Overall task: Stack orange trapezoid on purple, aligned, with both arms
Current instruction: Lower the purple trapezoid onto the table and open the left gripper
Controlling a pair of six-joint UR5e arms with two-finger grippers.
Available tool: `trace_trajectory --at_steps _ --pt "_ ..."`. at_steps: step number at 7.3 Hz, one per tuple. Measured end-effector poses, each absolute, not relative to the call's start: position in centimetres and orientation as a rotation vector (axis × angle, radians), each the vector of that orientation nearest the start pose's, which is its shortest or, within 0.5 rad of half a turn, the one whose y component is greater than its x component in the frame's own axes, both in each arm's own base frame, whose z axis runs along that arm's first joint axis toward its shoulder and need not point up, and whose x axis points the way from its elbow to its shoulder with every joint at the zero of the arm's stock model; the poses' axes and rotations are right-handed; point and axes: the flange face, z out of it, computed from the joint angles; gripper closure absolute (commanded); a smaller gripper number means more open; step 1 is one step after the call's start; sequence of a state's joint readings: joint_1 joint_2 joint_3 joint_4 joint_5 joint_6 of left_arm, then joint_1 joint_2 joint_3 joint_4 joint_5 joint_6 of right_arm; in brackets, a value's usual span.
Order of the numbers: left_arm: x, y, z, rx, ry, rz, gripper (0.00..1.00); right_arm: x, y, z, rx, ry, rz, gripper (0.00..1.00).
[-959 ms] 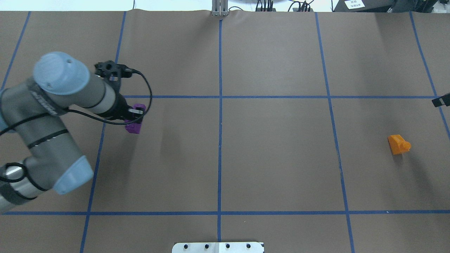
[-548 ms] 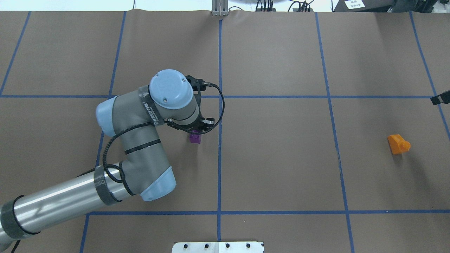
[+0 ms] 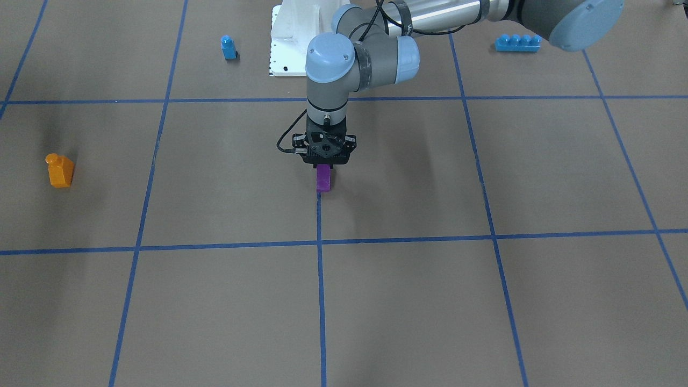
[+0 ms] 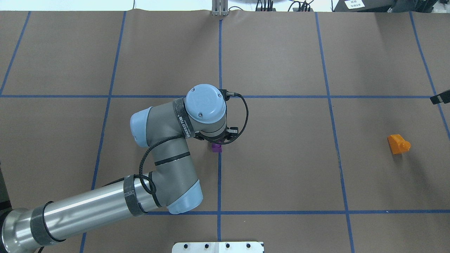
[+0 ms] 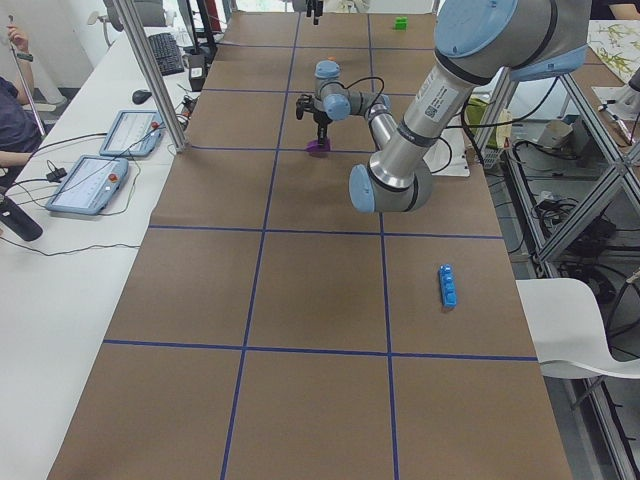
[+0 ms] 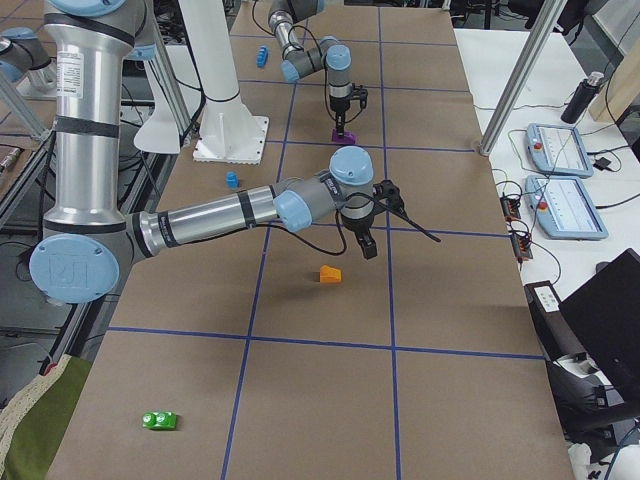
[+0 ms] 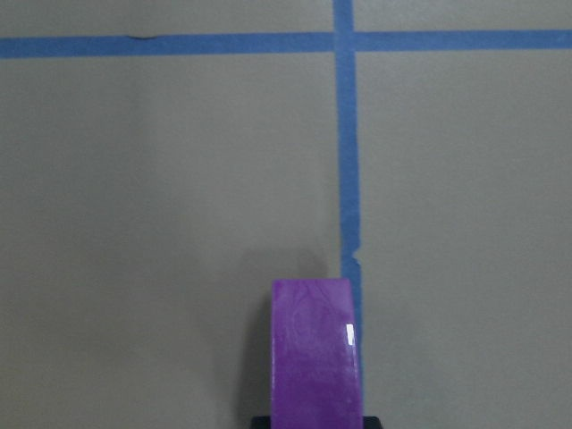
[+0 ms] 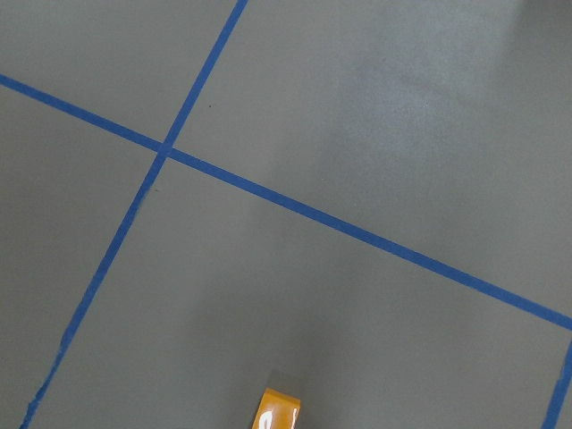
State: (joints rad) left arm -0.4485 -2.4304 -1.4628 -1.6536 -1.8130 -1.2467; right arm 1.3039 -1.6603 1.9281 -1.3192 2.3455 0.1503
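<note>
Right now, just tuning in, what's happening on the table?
The left gripper is shut on the small glossy purple plastic block, holding it low at the table's centre by the blue tape line. The small orange plastic trapezoid block lies alone on the robot's right side. The right gripper hovers near it, not holding it; it is wide open.
</note>
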Motion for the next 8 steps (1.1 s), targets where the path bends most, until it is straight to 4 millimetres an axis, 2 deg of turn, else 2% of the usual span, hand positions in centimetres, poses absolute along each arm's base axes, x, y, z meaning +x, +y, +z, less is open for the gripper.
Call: trace_trajectory --at_steps 7,8 --pt "63.74 -42.19 16.41 0.095 0.840 -0.017 1.00 -6.12 -46.53 49.14 0.333 -0.844 -0.312 0.00" --pt "63.78 -42.20 16.47 0.095 0.839 -0.016 0.97 -6.12 -46.55 49.11 0.333 -0.844 -0.312 0.00"
